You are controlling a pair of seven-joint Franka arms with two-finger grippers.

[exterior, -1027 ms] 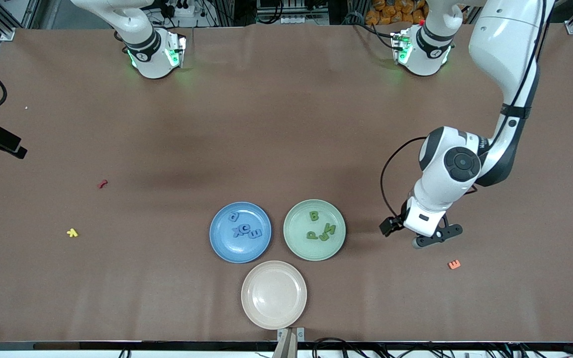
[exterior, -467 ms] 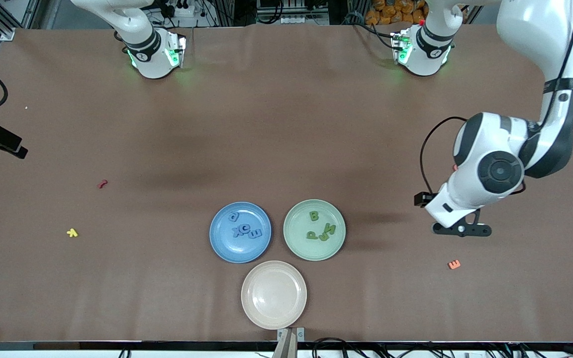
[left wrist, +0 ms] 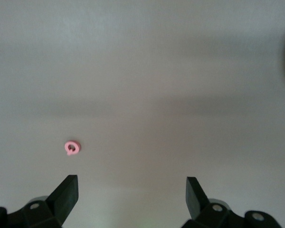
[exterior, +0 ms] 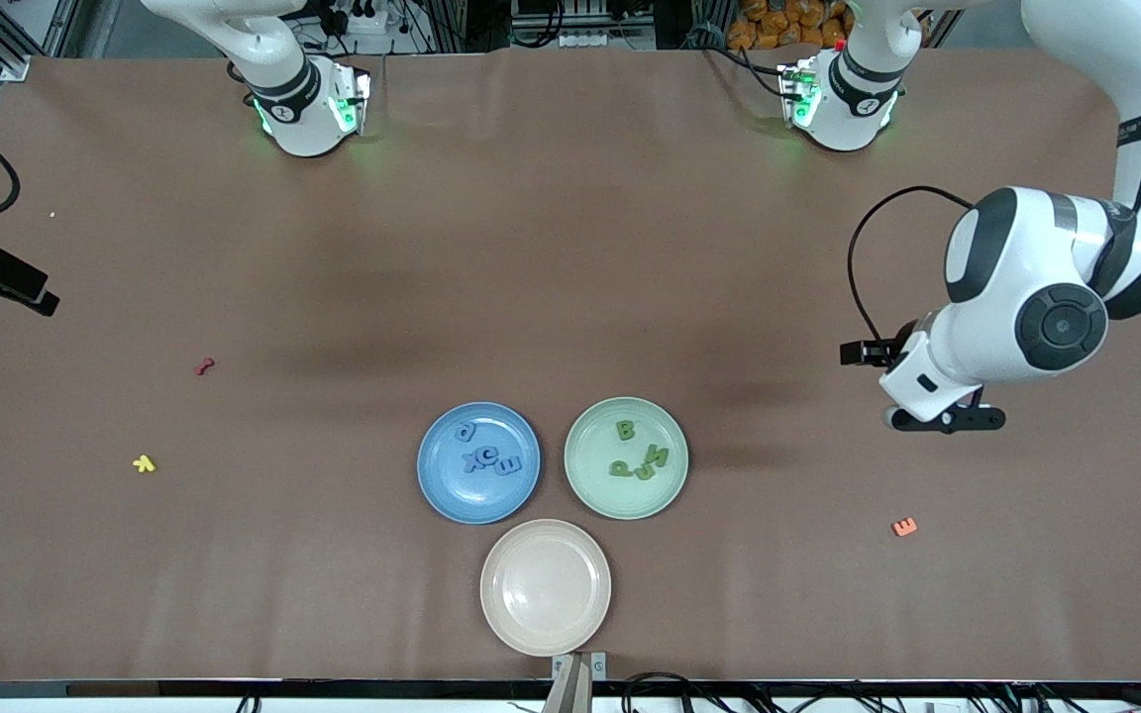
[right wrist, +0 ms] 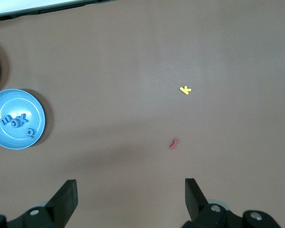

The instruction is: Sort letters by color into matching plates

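Blue and green letters are all sorted: four blue letters (exterior: pixel 487 456) in the blue plate (exterior: pixel 437 490), four green letters (exterior: pixel 638 454) in the green plate (exterior: pixel 585 495). Left tool (left wrist: pixel 131 197) hangs open, empty, over bare desk (exterior: pixel 570 257). Right tool (right wrist: pixel 130 197) is open too, waiting. Best leave both plates alone.

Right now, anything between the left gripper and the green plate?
No. In the front view only bare table lies between the left gripper and the green plate; the orange letter sits off that line.
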